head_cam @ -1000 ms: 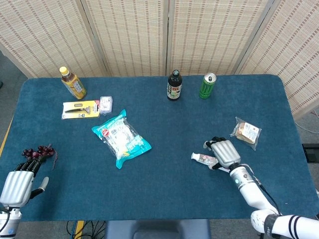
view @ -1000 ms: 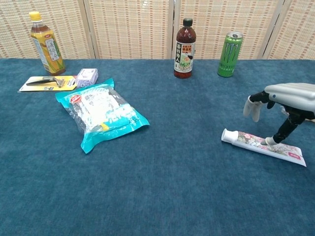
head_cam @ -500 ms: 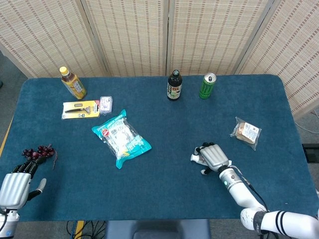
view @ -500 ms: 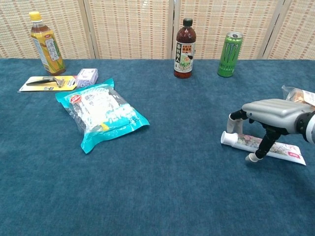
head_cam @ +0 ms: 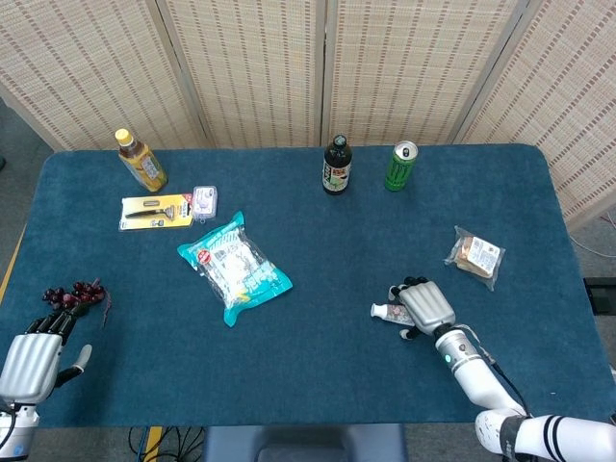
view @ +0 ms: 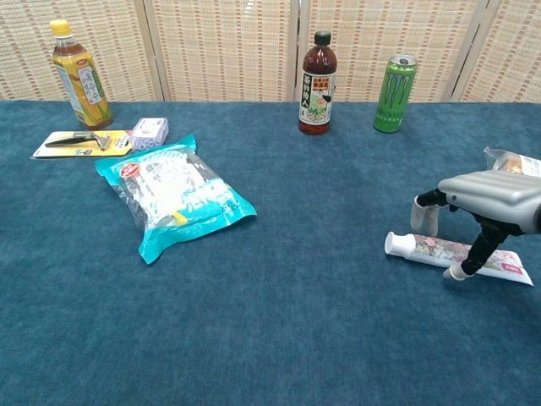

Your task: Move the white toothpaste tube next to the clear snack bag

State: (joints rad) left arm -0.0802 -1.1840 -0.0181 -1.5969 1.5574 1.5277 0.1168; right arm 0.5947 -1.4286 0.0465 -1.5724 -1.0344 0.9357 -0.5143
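Right hand (view: pixel 483 201) arches over the white toothpaste tube (view: pixel 439 250), fingers straddling it with tips on the desk (head_cam: pixel 327 250); whether it truly grips cannot be told. Tube lies flat, near and left of the clear snack bag (head_cam: pixel 475 256). Left hand (head_cam: pixel 37 351) is held raised with its fingers apart at the near-left edge.

Bottles: 2 (head_cam: pixel 141 161) (head_cam: pixel 336 166)
Cans: 1 (head_cam: pixel 400 166)
Snack bags: 2 (head_cam: pixel 234 267) (head_cam: pixel 475 256)
Toothpaste tubes: 1 (view: pixel 439 251)
Razor packs: 1 (head_cam: pixel 156 210)
Grape bunches: 1 (head_cam: pixel 73 293)
Small packets: 1 (head_cam: pixel 204 201)
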